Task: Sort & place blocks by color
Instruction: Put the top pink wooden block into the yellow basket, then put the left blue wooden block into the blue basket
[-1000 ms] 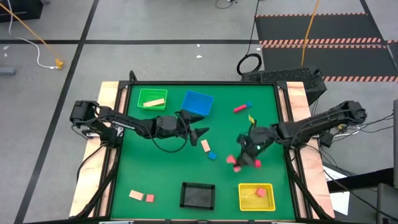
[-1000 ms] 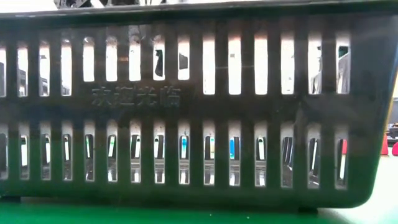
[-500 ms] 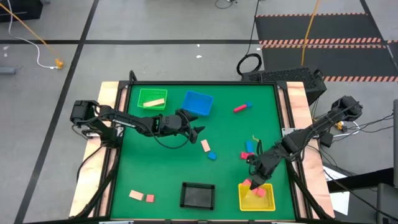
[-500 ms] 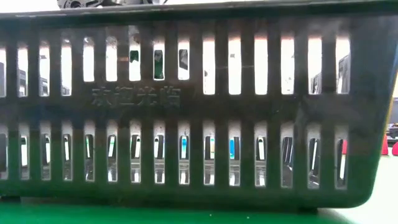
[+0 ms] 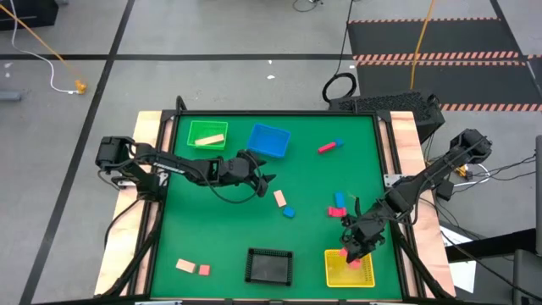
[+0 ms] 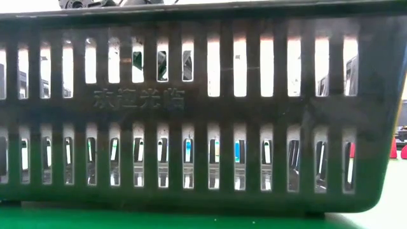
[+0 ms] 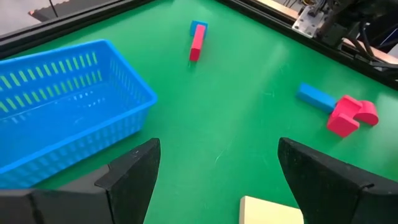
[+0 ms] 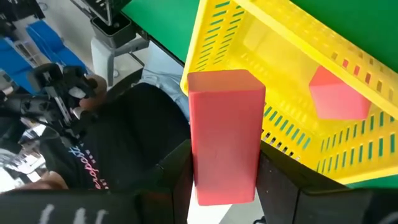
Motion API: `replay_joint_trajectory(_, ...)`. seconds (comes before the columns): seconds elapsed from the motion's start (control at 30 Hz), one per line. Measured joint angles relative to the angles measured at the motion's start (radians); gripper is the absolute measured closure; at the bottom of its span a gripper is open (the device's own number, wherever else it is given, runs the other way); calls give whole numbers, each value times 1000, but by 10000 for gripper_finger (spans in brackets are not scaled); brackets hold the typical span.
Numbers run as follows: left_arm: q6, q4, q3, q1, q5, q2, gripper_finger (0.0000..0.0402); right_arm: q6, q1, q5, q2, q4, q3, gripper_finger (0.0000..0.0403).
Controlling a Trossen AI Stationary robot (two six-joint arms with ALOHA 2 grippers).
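The right gripper [image 5: 353,251] clenches a pink-red block [image 8: 224,134] between its fingers over the yellow basket [image 5: 335,269]. The left gripper [image 5: 264,179] hangs released above the green bench [image 5: 313,178]; grey floor [image 5: 212,76] surrounds it.

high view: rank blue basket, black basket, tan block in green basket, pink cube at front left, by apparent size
1. black basket and blue basket: look about alike, not ranking them.
2. tan block in the green basket.
3. pink cube, smallest.

1. The yellow basket [image 8: 292,62] looks like slotted, slightly glossy plastic.
2. The red block [image 8: 225,134] has a smooth matt face.
3. The green table top [image 7: 249,130] is smooth with a faint sheen.
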Motion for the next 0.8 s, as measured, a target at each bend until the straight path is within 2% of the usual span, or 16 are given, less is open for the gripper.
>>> replay_joint_trajectory(0.17, -12, -12, 0, -2, 1, 0, 76, 1, -2, 1, 0, -1, 0, 257)
replay_joint_trajectory(0.5, -31, -79, 0, -27, 27, 0, 76, -58, -3, 2, 0, -7, 0, 158)
replay_joint_trajectory(0.67, -12, -80, 0, -36, 105, 0, 76, -122, -3, 1, 0, 89, 0, 149)
replay_joint_trajectory(0.8, 43, -67, 0, -42, 118, 0, 76, -263, -21, 0, 0, 156, 0, 158)
